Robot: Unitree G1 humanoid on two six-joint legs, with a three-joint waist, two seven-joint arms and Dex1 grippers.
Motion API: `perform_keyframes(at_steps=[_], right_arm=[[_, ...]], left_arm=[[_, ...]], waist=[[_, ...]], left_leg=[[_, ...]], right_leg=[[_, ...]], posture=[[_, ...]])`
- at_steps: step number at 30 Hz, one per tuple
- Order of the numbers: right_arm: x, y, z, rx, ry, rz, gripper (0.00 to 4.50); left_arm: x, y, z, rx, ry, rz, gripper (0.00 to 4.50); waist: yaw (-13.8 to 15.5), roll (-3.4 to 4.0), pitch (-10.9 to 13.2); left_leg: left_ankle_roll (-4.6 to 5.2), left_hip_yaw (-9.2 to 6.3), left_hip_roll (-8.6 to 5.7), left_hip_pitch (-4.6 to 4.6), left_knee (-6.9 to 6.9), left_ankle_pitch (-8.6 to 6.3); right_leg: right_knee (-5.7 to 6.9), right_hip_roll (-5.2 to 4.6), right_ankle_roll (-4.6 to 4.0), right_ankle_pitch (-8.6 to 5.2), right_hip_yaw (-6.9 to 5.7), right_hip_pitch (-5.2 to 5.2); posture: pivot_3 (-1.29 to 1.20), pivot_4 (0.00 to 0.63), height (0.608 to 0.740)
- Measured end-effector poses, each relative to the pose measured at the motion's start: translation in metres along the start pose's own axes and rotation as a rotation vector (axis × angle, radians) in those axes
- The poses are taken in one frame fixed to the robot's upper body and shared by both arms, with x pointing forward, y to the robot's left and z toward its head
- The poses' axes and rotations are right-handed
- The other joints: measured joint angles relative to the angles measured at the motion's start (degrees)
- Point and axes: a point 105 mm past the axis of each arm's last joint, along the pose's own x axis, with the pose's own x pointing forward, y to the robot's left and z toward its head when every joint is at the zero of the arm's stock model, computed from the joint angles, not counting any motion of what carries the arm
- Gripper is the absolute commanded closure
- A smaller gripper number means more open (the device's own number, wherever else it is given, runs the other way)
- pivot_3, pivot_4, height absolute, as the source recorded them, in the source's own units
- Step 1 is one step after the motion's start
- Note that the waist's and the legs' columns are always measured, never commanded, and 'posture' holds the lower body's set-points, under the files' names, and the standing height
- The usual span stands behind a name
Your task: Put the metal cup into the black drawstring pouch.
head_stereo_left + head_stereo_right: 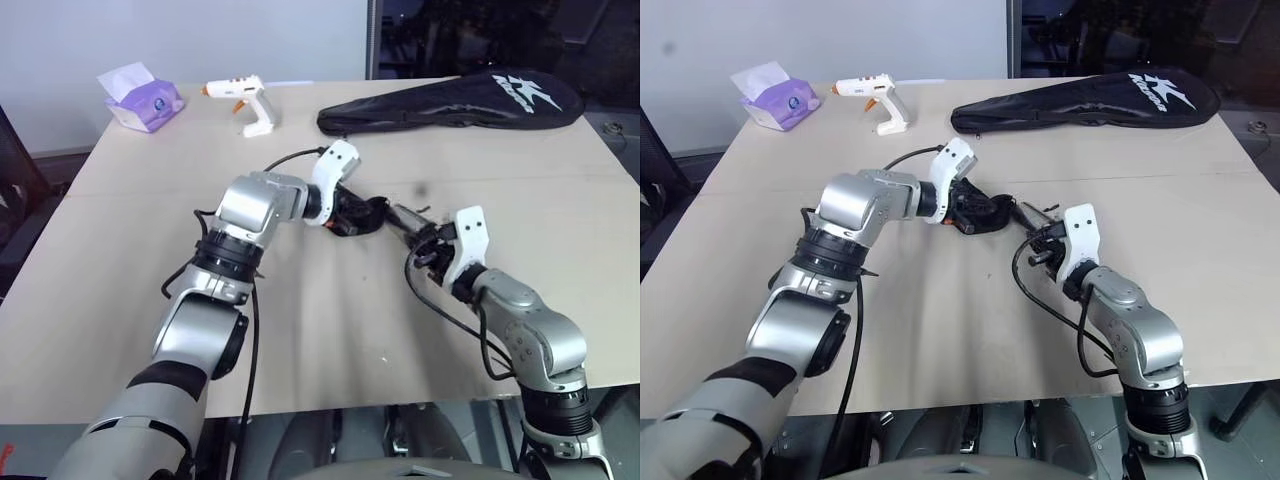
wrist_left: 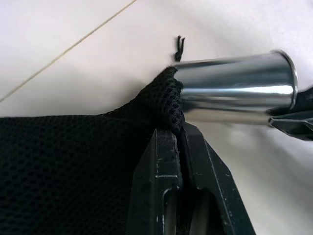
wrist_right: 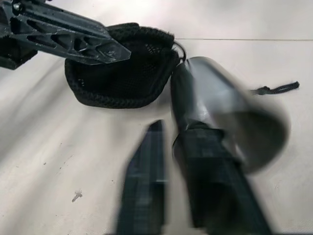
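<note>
From my head cameras I look down on a pale, matte wooden table. At its far edge lie a long black racket case with white lettering, a white glue gun with an orange tip, and a purple tissue box. Near the middle, my left gripper reaches into the crumpled black drawstring pouch, and my right gripper sits just beside it with the metal cup lying between the two.

Along my left fingers, the pouch shows as coarse black mesh fabric, soft and folded. My left fingers are pressed together on the pouch's rim, pinching the fabric at its mouth. The cup is a smooth, mirror-bright steel cylinder lying on its side, one end meeting the pouch opening. A frayed cord end pokes up behind it.

Along my right fingers, the cup looks dark and glossy, its open end toward the camera, its far end against the pouch's mouth. My right fingers stand slightly apart, one beside the cup, one clear of it. The thin cord trails over the table.
</note>
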Motion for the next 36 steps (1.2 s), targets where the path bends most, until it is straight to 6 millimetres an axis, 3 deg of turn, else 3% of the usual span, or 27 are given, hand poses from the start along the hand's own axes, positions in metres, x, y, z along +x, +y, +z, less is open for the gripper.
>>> perform_keyframes(at_steps=[2,4,6,11,22,31,36], right_arm=[[0.000,0.001,0.000,-0.001,0.001,0.000,1.90],[0.001,0.002,0.000,0.008,-0.003,-0.004,1.90],[0.003,0.002,-0.001,0.020,-0.006,-0.010,2.38],[0.006,0.000,-0.001,0.049,-0.021,-0.026,4.45],[0.017,-0.016,0.003,0.028,-0.084,-0.105,4.45],[-0.011,0.002,0.034,-0.045,-0.170,-0.018,4.45],[-0.011,0.021,0.042,-0.004,-0.211,0.045,4.45]], left_arm=[[0.000,0.000,0.000,0.003,0.000,0.002,4.50],[-0.001,0.000,0.001,0.007,-0.001,0.004,4.50],[-0.001,0.000,0.001,0.008,0.000,0.007,4.50],[-0.001,0.001,0.001,0.006,-0.003,0.008,4.50],[0.000,0.002,0.007,0.014,-0.043,0.005,4.50],[0.001,0.016,0.014,-0.005,-0.062,0.040,4.50],[0.006,0.009,0.018,-0.003,-0.075,0.011,4.50]], waist=[[0.0,0.00,0.0],[0.0,0.00,0.0],[0.0,0.00,0.0],[0.0,0.00,0.0],[0.0,0.00,0.0],[0.1,0.00,0.0],[-0.1,0.00,0.0]], left_leg=[[0.00,0.00,0.00,0.00,0.00,0.00],[0.00,0.00,0.00,0.00,0.00,0.00],[0.00,0.00,0.00,0.00,0.00,0.00],[0.00,0.00,0.00,0.00,0.00,0.00],[0.00,0.00,0.00,0.01,0.00,0.00],[0.00,-0.01,0.00,-0.01,0.00,0.00],[0.00,-0.01,0.00,0.01,0.00,0.00]], right_leg=[[0.00,0.00,0.00,0.00,0.00,0.00],[0.01,0.00,0.00,0.00,0.00,0.00],[0.01,0.00,0.00,0.00,0.00,0.00],[0.01,0.00,0.00,0.00,0.00,0.00],[0.01,0.00,0.00,0.00,0.00,0.00],[0.00,0.00,0.00,0.00,-0.01,-0.01],[0.04,0.01,0.00,0.00,-0.01,-0.01]], posture=[[0.00,0.150,0.740],[0.00,0.150,0.740],[0.00,0.150,0.740],[0.00,0.150,0.740],[0.00,0.150,0.740],[0.00,0.150,0.740],[0.00,0.150,0.740]])
